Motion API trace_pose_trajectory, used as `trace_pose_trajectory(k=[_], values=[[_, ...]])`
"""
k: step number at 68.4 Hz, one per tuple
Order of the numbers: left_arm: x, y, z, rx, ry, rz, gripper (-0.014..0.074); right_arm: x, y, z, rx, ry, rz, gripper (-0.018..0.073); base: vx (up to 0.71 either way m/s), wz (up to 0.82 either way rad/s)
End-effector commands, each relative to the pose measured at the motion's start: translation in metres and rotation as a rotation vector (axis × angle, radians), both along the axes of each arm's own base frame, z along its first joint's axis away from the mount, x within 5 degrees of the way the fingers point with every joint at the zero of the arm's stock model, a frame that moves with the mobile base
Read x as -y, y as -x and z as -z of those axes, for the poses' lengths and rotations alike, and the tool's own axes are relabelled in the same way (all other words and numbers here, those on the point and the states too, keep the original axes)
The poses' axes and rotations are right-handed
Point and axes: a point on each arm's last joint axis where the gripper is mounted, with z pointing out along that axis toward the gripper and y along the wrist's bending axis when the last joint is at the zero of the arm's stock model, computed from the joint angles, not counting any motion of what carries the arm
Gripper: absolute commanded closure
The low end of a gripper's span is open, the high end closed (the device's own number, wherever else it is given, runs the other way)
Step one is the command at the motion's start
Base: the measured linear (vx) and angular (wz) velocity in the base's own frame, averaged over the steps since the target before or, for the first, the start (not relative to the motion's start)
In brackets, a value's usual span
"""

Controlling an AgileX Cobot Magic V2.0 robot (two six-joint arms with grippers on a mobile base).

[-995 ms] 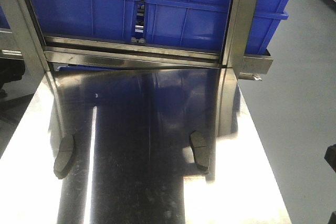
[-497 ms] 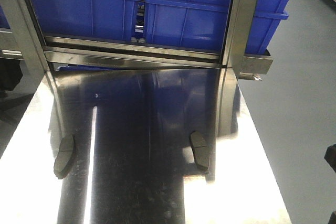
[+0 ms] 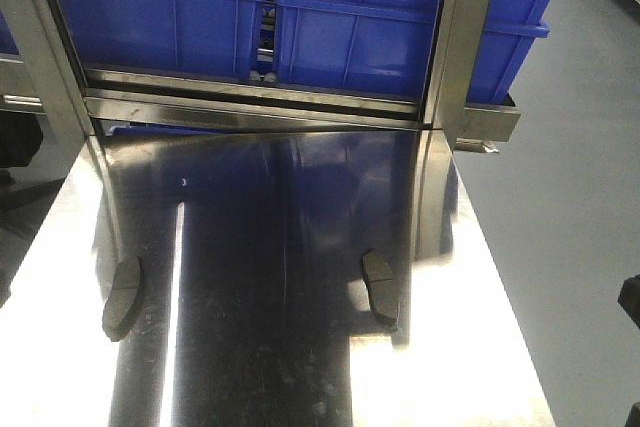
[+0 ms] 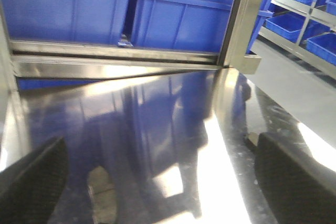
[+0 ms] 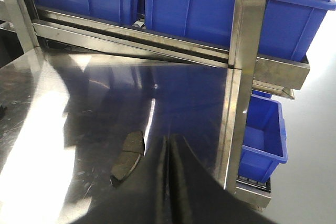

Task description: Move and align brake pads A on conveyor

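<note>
Two brake pads A lie on the shiny steel tabletop in the front view, one at the left and one at the right, both dark grey, oblong and flat. The conveyor is this tabletop. My right gripper shows at the right edge of the front view. In the right wrist view my right gripper is shut with its fingers pressed together and nothing between them, and a brake pad lies just left of its fingers. My left gripper stands wide open over bare steel.
Blue bins fill a steel rack at the table's far edge, with steel uprights on both sides. The grey floor drops off at the right. A small blue bin sits low beside the right upright.
</note>
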Motion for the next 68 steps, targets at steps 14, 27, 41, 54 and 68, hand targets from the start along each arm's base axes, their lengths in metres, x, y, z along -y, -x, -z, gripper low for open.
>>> trace_pose_trajectory(k=[14,27,41,54,68], values=[[0.026,-0.083,0.018,-0.163,-0.013,-0.026,-0.0052,0.000,-0.001,-0.016,0.098,-0.014,0.001,0.0569,0.00,0.00],[0.034,-0.147,0.032,-0.372,-0.061,-0.087,-0.0048,0.000,-0.001,-0.016,0.098,-0.014,0.001,0.0569,0.00,0.00],[0.015,-0.201,0.051,-0.556,-0.030,-0.225,-0.0036,0.000,-0.001,-0.016,0.098,-0.014,0.001,0.0569,0.00,0.00],[0.019,-0.233,0.077,-0.765,-0.090,-0.215,-0.0009,0.000,-0.001,-0.016,0.098,-0.014,0.001,0.0569,0.00,0.00],[0.021,-0.255,0.096,-0.924,-0.161,-0.202,0.0007,0.000,-0.001,-0.016,0.098,-0.014,0.001,0.0569,0.00,0.00]])
